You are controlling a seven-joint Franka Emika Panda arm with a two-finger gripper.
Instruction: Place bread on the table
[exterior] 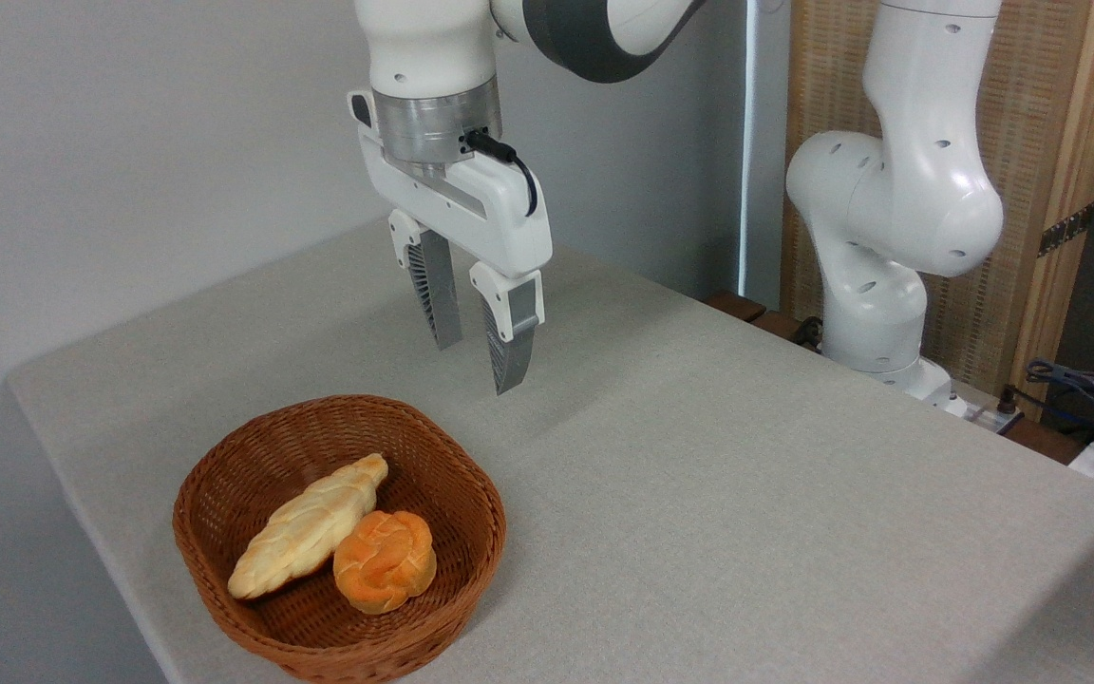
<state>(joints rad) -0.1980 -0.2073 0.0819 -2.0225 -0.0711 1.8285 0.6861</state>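
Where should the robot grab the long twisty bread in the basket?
Probably across the middle of the braided loaf, coming straight down from above. It lies slanted in the wicker basket, whose walls block the sides, and the round bun touches its lower right flank, so the open pincer should straddle the upper half.

Plain grey wall (129, 142) left, woven wood-framed panel (1060, 142) right.

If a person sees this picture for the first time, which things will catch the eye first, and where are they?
The eye falls first on the brown wicker basket at the lower left of the table, holding the pale braided bread and a round orange bun side by side. Next comes the white gripper, open and empty, hanging in the air above and behind the basket.
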